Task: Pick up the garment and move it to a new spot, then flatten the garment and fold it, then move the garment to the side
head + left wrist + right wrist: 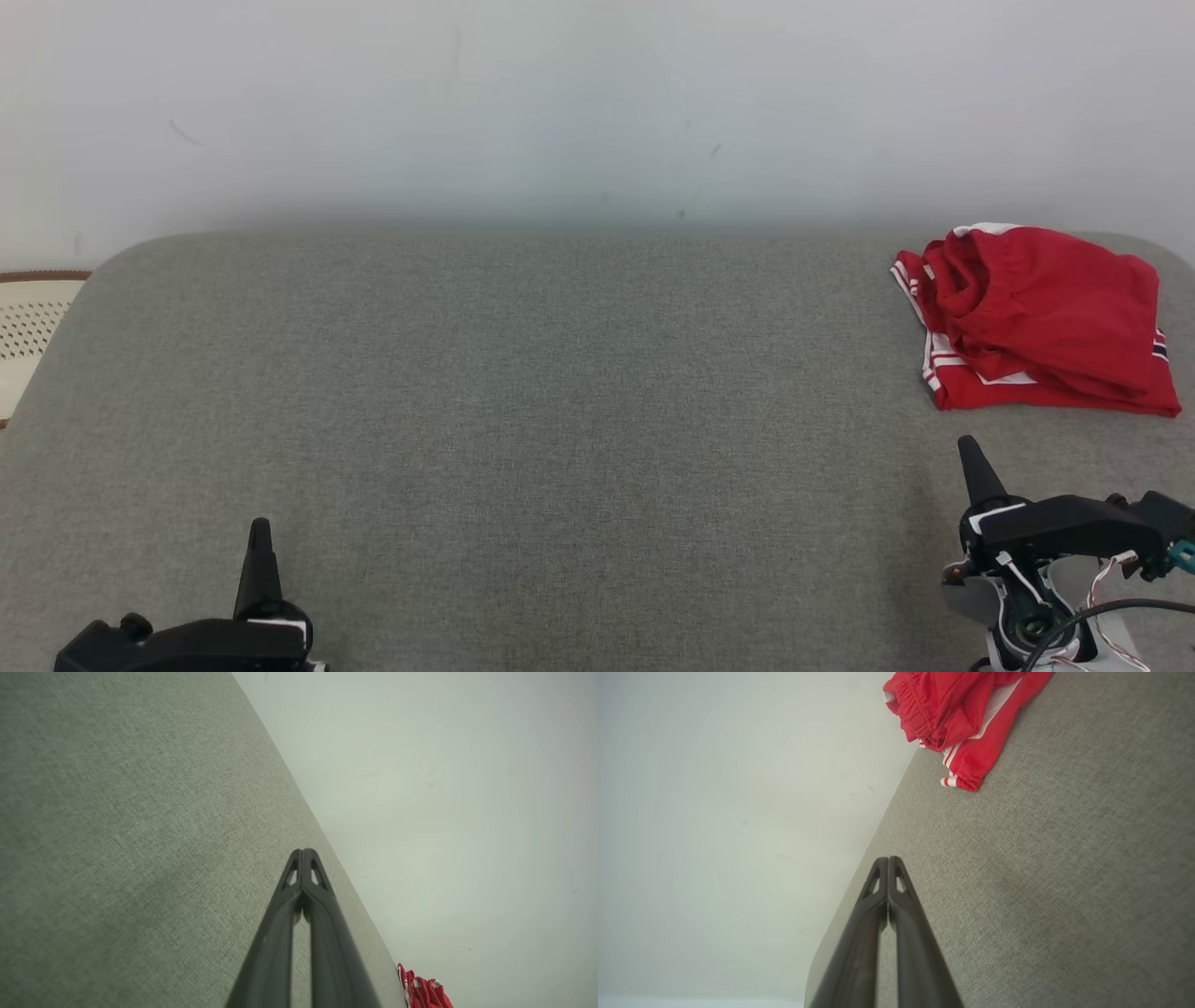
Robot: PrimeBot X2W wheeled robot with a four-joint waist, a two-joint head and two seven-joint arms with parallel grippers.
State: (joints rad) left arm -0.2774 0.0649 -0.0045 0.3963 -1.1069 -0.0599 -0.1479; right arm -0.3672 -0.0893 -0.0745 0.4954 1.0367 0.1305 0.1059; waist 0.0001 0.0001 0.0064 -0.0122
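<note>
1. A red garment (1036, 322) with white side stripes lies in a loose, rumpled heap at the far right corner of the grey cushion (560, 420), close to the cushion's back edge.
2. The right gripper (973, 459) stands over the cushion's near right part, just short of the garment and not touching it. Its two dark fingers are pressed tip to tip and hold nothing.
3. The left gripper (260, 534) waits at the cushion's near left, well apart from the garment, fingers likewise closed together and empty.
4. The cloth looks light, thin and limp. It would likely sag and unfold when lifted, and its smooth sports weave may slip from a shallow pinch.
5. The gathered elastic waistband on the heap's top looks the firmest hold. The striped hem corner nearest the cushion's middle is another.
</note>
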